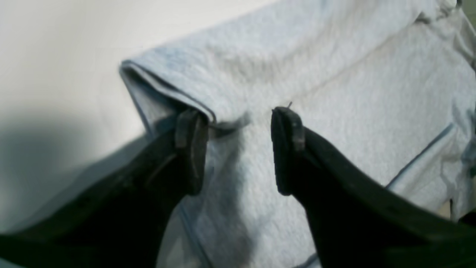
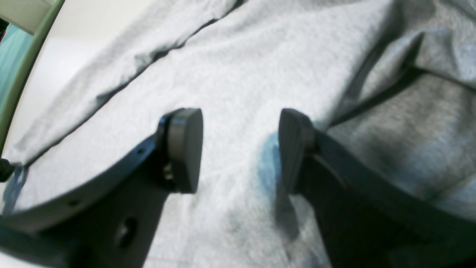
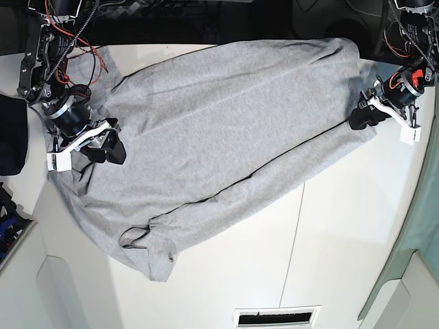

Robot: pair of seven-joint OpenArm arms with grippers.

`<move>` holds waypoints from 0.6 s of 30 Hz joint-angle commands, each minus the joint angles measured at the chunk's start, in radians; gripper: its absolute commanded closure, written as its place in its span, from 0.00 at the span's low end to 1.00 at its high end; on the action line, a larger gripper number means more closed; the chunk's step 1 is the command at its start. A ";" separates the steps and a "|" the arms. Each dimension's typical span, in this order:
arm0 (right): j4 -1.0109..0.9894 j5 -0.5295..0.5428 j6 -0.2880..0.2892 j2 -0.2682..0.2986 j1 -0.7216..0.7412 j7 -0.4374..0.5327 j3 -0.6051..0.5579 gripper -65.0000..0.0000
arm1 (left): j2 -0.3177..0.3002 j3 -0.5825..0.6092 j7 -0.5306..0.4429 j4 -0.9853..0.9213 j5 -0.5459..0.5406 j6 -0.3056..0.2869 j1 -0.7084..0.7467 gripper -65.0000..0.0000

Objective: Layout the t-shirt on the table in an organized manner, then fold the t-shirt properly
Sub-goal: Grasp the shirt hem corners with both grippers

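Observation:
The light grey t-shirt (image 3: 226, 116) lies spread slantwise over the white table (image 3: 329, 226), with a folded band along its lower edge and a crumpled end near the front left. My left gripper (image 3: 358, 120) is at the shirt's right end. In the left wrist view it (image 1: 238, 149) stands open over the t-shirt (image 1: 334, 74), one finger (image 1: 191, 149) against a folded hem corner. My right gripper (image 3: 113, 147) is over the shirt's left part. In the right wrist view it (image 2: 238, 149) is open just above the cloth (image 2: 241, 67), gripping nothing.
A dark cloth bundle (image 3: 10, 137) sits off the table's left edge. Thin seam lines cross the tabletop, and a slotted vent (image 3: 278, 317) lies at its front edge. A green border (image 3: 411, 226) runs along the right side. Cables hang behind both arms.

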 commanded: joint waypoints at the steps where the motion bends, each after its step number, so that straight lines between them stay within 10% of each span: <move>1: 0.017 0.019 0.003 0.008 0.015 0.026 0.002 0.50 | -0.016 -0.005 -0.036 0.016 -0.001 -0.004 -0.006 0.62; 5: 0.017 0.019 0.003 0.008 0.016 0.027 0.002 0.50 | -0.014 -0.003 -0.150 0.016 0.079 -0.005 -0.006 1.00; 18: 0.017 0.019 0.003 0.008 0.015 0.055 0.002 0.50 | -0.029 0.000 -0.176 0.043 0.050 -0.031 -0.071 1.00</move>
